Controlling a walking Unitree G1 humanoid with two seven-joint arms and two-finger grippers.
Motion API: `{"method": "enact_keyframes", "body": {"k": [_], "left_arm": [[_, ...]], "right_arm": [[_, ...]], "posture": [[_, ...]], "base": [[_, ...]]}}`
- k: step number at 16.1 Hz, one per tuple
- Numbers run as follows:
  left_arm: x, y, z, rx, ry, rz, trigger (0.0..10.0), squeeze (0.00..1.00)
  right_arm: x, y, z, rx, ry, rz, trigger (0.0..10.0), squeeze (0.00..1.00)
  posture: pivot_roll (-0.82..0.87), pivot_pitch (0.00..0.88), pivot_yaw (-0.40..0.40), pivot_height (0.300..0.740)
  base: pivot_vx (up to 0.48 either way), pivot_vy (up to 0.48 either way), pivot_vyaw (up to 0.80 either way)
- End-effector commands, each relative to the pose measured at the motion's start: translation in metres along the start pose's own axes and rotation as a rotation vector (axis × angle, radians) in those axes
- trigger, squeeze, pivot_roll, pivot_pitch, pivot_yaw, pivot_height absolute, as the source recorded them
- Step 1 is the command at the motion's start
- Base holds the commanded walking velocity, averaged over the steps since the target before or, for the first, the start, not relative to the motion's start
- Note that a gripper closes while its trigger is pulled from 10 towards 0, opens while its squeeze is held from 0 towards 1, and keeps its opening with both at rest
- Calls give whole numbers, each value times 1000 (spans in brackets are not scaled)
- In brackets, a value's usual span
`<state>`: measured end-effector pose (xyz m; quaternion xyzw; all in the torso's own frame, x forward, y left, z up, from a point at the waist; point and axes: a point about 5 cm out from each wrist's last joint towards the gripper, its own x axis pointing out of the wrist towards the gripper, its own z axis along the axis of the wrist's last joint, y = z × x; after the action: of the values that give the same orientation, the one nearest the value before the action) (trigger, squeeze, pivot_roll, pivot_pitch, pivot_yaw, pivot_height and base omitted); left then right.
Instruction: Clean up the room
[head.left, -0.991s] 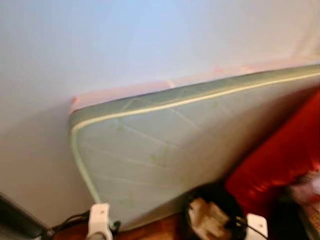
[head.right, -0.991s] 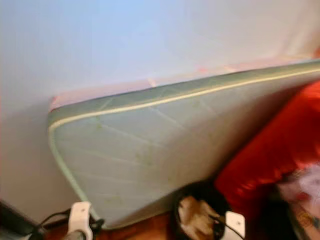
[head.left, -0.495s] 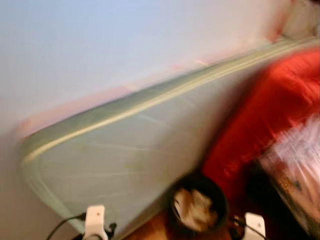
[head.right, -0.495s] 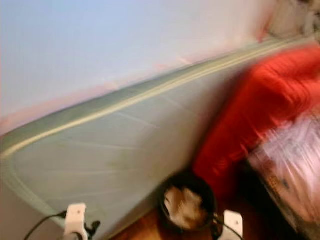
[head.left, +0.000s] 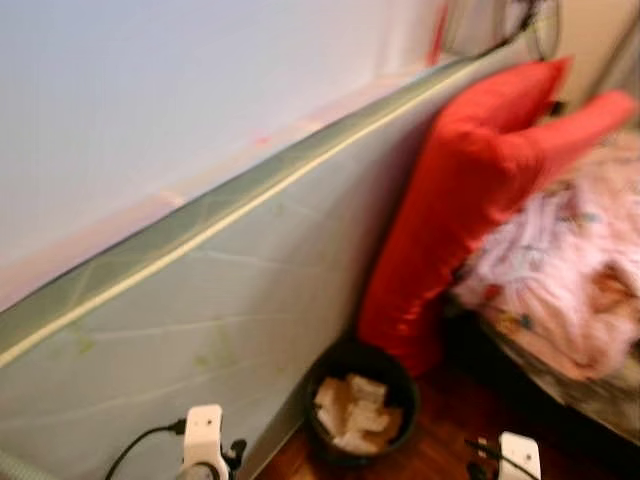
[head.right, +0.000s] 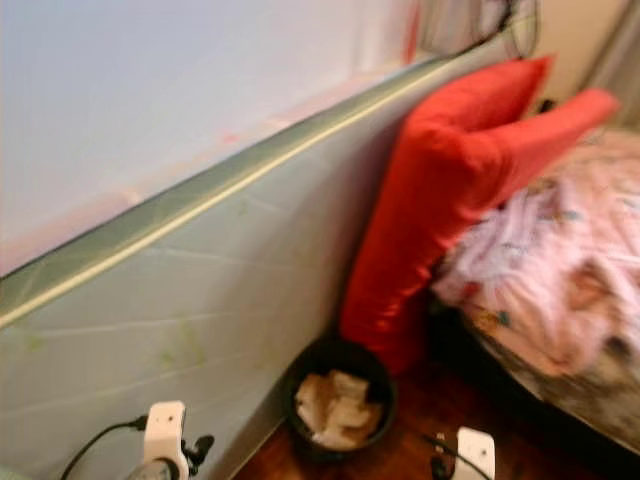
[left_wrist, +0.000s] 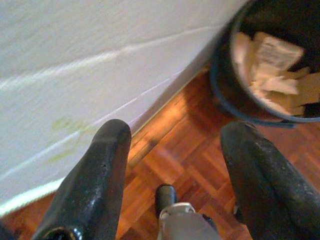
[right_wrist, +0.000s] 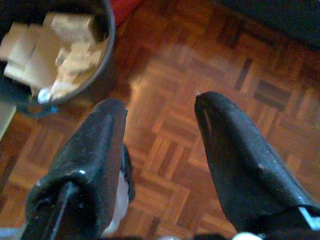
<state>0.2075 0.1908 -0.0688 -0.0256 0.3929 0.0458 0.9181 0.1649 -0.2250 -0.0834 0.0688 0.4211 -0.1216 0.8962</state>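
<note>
Both grippers' fingers (left_wrist: 100, 165) (right_wrist: 225, 145) spread, empty, above parquet floor (right_wrist: 165, 115) near bin (head.left: 358, 405).

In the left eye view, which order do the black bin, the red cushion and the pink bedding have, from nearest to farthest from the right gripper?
From the right gripper, low on the robot's right:
1. Black bin, on the wood floor, to its left, against the mattress.
2. Red cushion, standing behind the bin.
3. Pink bedding, heaped on the bed at the right; close to the cushion, so this rank is less sure.
</note>
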Motion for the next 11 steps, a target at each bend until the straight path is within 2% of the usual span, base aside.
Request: {"method": "enact_keyframes", "body": {"k": [1,5,7,11], "left_arm": [[-28,56,-64,145,275,35,10000,0],[-28,55,-64,146,271,31,10000,0],[-27,55,-63,150,267,32,10000,0],[-27,56,-62,151,270,35,10000,0]], "right_arm": [[-52,-31,-112,-53,320,96,10000,0],[-52,-33,-111,-79,326,95,10000,0],[-52,-32,-110,-72,318,104,10000,0],[-51,-32,-109,-45,299,92,10000,0]], "posture": [[83,0,-4,740],[81,0,-6,740],[81,0,-9,740],[79,0,-3,740]], "base": [[0,0,-731],[0,0,-738],[0,-131,0],[0,-378,0]]}}
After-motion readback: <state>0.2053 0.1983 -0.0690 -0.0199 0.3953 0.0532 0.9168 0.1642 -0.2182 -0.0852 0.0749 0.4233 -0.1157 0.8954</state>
